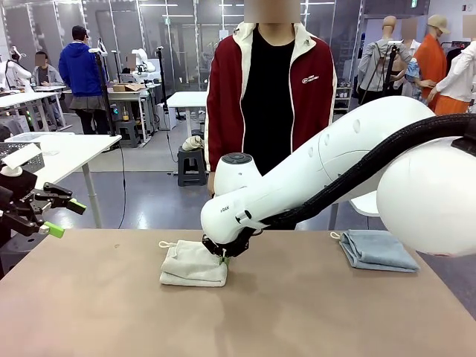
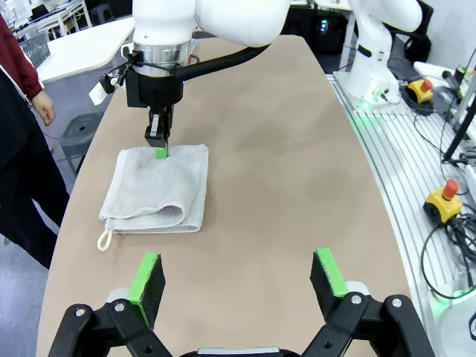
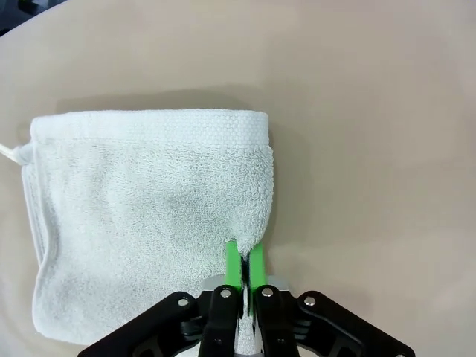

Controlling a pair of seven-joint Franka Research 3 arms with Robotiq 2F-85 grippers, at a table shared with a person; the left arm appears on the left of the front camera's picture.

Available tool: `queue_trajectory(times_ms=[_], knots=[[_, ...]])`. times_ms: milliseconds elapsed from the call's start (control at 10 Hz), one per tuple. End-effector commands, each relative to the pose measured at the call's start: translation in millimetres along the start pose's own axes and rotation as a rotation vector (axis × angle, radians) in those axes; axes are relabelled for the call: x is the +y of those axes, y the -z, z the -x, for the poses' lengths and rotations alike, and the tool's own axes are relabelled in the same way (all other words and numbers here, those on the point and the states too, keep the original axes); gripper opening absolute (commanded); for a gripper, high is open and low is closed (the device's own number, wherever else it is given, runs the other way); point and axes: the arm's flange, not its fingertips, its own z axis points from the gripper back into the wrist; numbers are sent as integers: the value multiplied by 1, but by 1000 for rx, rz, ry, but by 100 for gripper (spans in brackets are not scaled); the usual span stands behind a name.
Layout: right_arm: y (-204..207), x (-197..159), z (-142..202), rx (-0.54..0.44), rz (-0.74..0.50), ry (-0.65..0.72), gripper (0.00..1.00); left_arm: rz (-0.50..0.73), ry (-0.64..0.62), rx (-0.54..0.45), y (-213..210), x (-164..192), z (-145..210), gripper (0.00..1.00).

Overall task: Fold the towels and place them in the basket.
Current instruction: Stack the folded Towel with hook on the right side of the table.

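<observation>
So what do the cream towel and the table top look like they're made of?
Cream towel: looks like terry cloth, matte, with fuzzy looped pile and a woven band along one edge. Table top: smooth matte tan surface, possibly laminate; no grain shows, so the material is uncertain.

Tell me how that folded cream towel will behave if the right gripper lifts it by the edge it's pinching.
Probably floppy: the cream towel is soft terry, folded in loose layers, so it would likely sag and unfold below the right gripper, which is shut on one edge. It looks light, so lifting should be easy. The looped pile seems grippy against the green pads, so slipping seems unlikely.
</observation>
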Motion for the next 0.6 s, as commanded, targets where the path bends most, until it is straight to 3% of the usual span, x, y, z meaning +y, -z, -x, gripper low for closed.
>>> queue_trajectory(times_ms=[0, 500], knots=[[-5, -6, 0, -12, -9, -23, 0, -2, 2, -1, -1, 0, -1, 100], [-49, -29, 1, -47, -4, -104, 0, -2, 2, -1, -1, 0, -1, 100]])
